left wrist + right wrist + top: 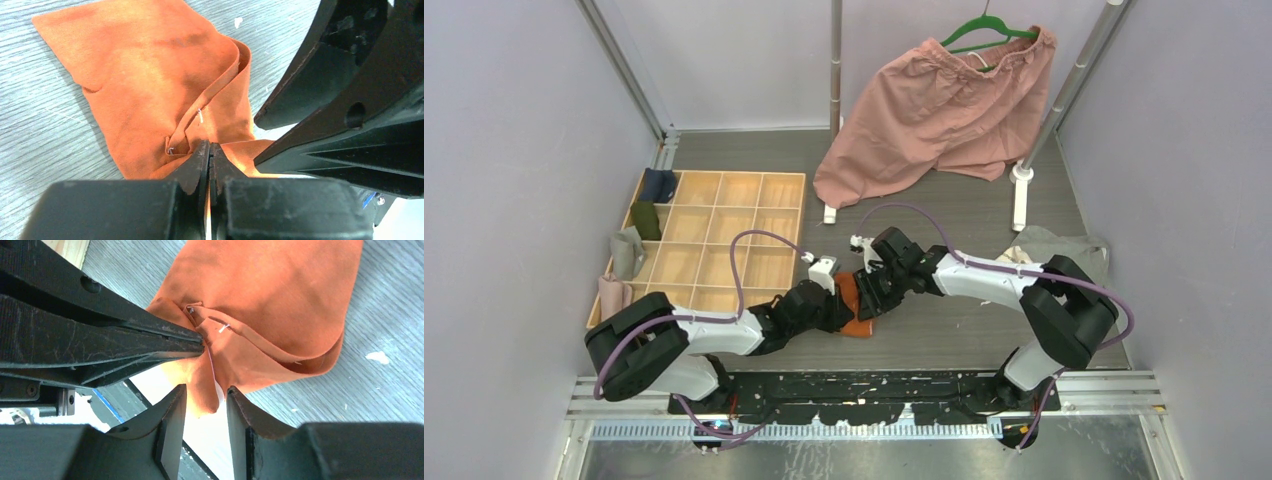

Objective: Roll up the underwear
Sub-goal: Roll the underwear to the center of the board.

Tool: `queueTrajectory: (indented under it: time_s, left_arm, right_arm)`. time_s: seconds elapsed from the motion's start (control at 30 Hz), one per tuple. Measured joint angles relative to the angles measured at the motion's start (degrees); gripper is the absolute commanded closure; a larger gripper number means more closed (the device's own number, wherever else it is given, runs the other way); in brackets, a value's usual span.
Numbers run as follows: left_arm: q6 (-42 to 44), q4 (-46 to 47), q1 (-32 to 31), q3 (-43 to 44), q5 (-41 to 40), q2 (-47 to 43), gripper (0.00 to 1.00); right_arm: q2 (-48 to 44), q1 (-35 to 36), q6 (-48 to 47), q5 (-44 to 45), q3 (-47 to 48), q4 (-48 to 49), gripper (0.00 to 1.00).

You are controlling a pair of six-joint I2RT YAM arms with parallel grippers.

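The rust-orange underwear lies partly folded on the grey table between the two arms. My left gripper is shut on a bunched fold at its near edge, and orange cloth shows through the slit between the jaws. In the right wrist view the left fingers pinch that same fold of the underwear. My right gripper is open, a loose orange flap hanging between its fingers without being pinched. In the left wrist view the right fingers stand just right of the cloth. A grey underwear piece lies by the right arm's elbow.
A wooden divider tray with several rolled cloths along its left side sits at the left. Big pink shorts hang from a green hanger at the back. Metal rack poles stand behind, with a white foot at the right.
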Motion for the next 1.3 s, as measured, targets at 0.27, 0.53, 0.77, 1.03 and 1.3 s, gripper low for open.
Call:
queueTrajectory:
  time_s: [0.27,0.53,0.77,1.03,1.3]
  left_arm:
    - [0.0,0.42,0.0,-0.04,0.2,0.26,0.99]
    - [-0.02,0.59,0.0,-0.13,0.39,0.26,0.99]
    - [-0.07,0.61,0.0,-0.28,0.74,0.52,0.99]
    - [-0.09,0.92,0.0,-0.46,0.81,0.52,0.99]
    - [-0.24,1.03,0.0,-0.55,0.81,0.52,0.99]
  right_arm:
    - [-0.46,0.0,-0.09,0.42,-0.02,-1.2,0.61]
    - [-0.33,0.0,-0.61,3.3,-0.57,-1.92,0.6]
    - [-8.24,0.17,-1.75,8.98,-3.91,-0.72,0.57]
    - [-24.57,9.27,-12.46,17.18,-12.92,11.74,0.49]
    - [-22.03,26.08,-31.43,26.08,-16.9,17.62,0.44]
